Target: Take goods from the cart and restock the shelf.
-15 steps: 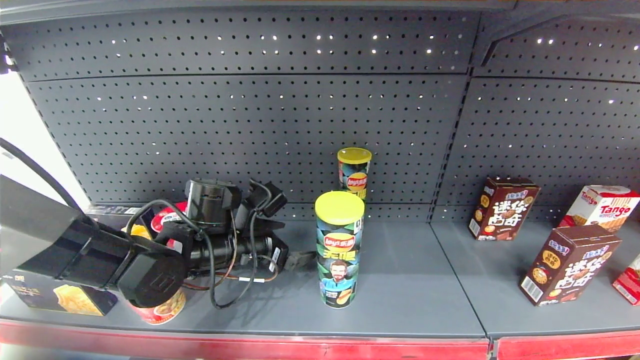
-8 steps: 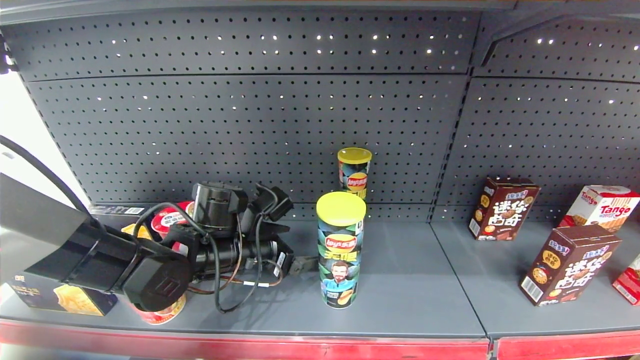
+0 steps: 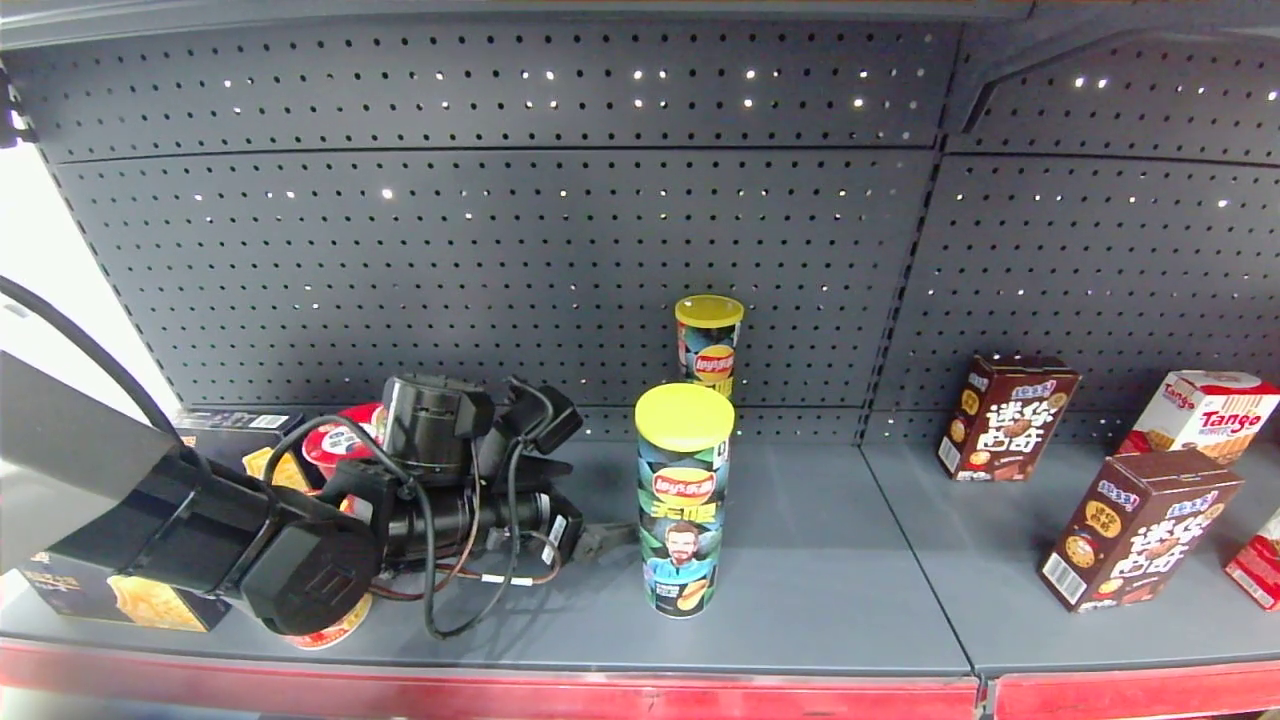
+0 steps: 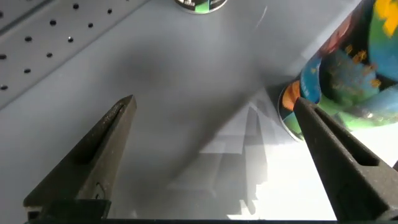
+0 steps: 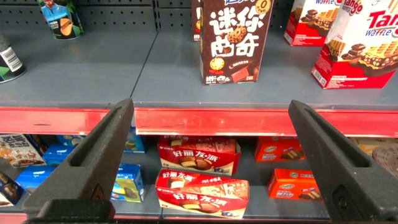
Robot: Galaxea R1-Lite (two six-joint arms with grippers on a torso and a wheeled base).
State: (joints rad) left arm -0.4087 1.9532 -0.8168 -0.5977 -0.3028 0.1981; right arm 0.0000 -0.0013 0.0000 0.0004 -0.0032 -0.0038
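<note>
Tool: left gripper [image 4: 214, 158], jaws spread wide, nothing between them, low over the shelf [image 3: 820, 570] and just left of the near chip can [image 3: 683, 500]. Right gripper [image 5: 211, 155], likewise spread and empty, before the red front lip [image 5: 249, 119], lower-tier cartons beyond. Pegboard back panel [image 3: 500, 250], dark grey, far side. Two brown biscuit boxes, near [image 3: 1135, 525] and far [image 3: 1005, 415], on the right bay, upright, well apart from the cans. Wafer box [image 3: 1205, 410], far right. Dark snack box [image 3: 120, 595], near left corner. Near chip can, upright at mid-shelf, yellow lid on; probably the item of the current step, seemingly set down and let go. Far chip can [image 3: 708, 345], upright against the back panel, directly behind. Red cup [image 3: 335, 440], far left. Handling, judged: can likely light, stiff cardboard wall, smooth printed wrap, so somewhat slippery; tall and narrow, easily toppled by a sideways nudge. Best hold across the middle of the body, well under the lid, with moderate squeeze to avoid denting. Hard to make out: contact or gap between the nearer finger and the can's foot; a second red cup [image 3: 330, 632] mostly covered by the left arm; red pack [image 3: 1255, 572] cut off at the right edge.
</note>
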